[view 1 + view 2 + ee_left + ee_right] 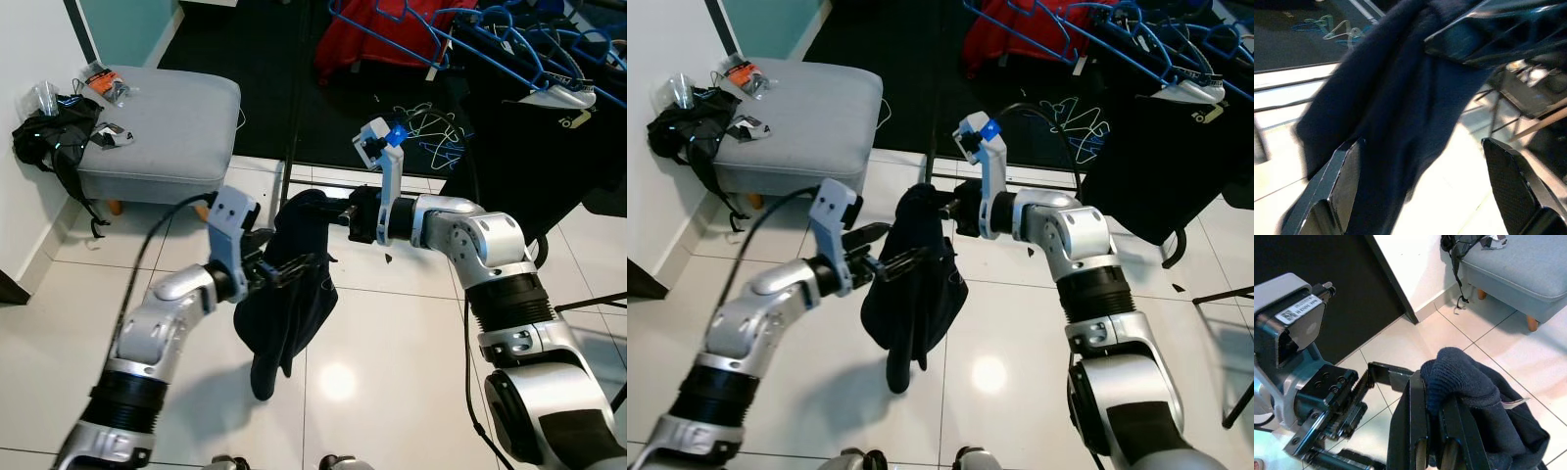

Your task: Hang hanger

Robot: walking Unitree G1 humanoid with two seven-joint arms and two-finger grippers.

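Mid-frame above a white tiled floor, the right silver arm holds up a dark navy garment, which droops in a long fold toward the lower centre of the frame. The right gripper comes in from the right, its black fingers pinched together on the garment's bunched top edge. The left gripper reaches from the lower left, its fingers spread apart with cloth draped between them. A grey padded ottoman sits at upper left, with a black bag against the wall beside it. Blue hangers crowd the upper right corner beside a red garment; more pale wire hangers lie on the dark mat just behind the right wrist.
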